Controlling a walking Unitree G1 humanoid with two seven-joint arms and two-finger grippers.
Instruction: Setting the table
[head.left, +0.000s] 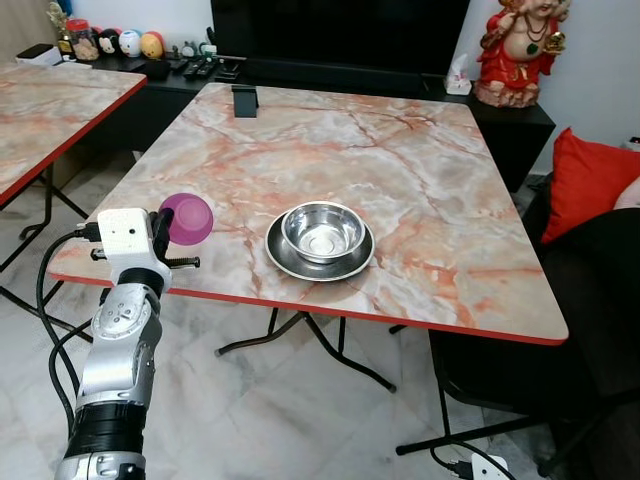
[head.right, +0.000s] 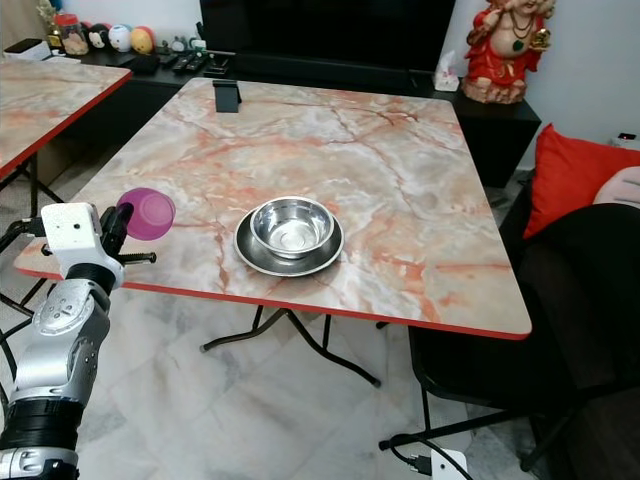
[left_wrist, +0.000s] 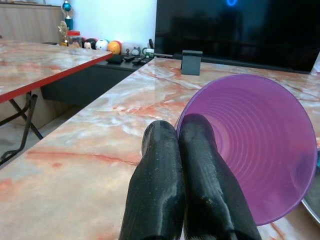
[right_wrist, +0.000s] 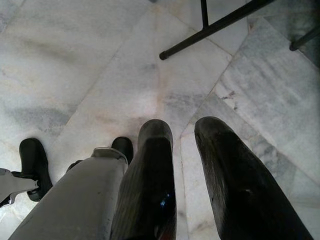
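At the far left a second marble-patterned bench (head.left: 40, 110) with a red edge stands apart from the main one. The left hand (left_wrist: 177, 137) is raised at the near left corner of the main bench (head.left: 400, 160), its two black fingers (left_wrist: 160, 190) pressed together on the rim of one purple cup (head.left: 187, 219). The cup is translucent plastic, ribbed in rings on the inside, and lies tilted on its side in the grip with its mouth facing back toward the wrist; it hangs over the bench's near left edge, just left of the dishes.

Next to the right, near the front edge, one shiny steel bowl (head.left: 322, 230) sits upright inside one shallow steel plate (head.left: 285, 262). At the far edge stands one small black holder (head.left: 244, 100).

Further right, a red figurine (head.left: 518, 50) stands on the dark sideboard, and a red cushion (head.left: 590, 180) lies beside the bench.

The right hand (right_wrist: 192, 135) hangs over the pale marble floor (right_wrist: 75, 65), its two fingers held apart and gripping nothing.
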